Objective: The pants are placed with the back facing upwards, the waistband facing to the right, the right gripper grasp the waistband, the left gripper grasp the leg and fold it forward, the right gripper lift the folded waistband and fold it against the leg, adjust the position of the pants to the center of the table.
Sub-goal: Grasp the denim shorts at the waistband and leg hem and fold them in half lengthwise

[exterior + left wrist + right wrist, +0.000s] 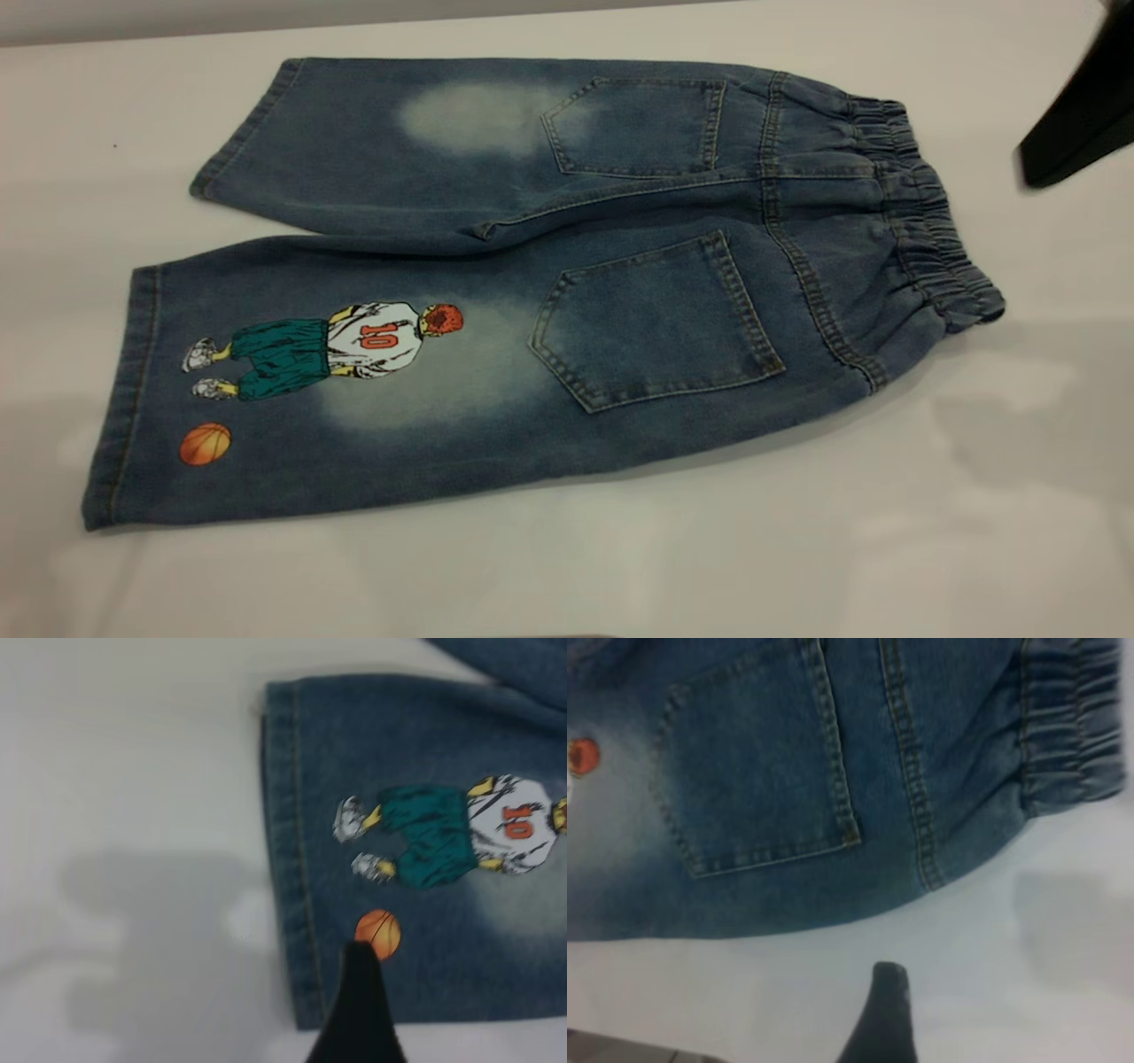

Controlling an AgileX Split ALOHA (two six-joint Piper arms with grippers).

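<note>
Stretching right across the shot, the large smooth white table (974,532) carries the short blue washed-denim pants (549,292), laid flat with the back up and both stitched pockets showing. The leg with the red-haired number 10 player and orange basketball (292,390) lies nearer the camera, its hem pointing left. Over at the right end sits the gathered, darker blue elastic waistband (921,213). The left gripper (359,1010) hangs just above that printed leg, beside the basketball, and how its jaws stand I cannot tell. The right gripper (881,1014) hovers over bare table near the waistband corner, off the denim; its jaws I cannot tell either.
</note>
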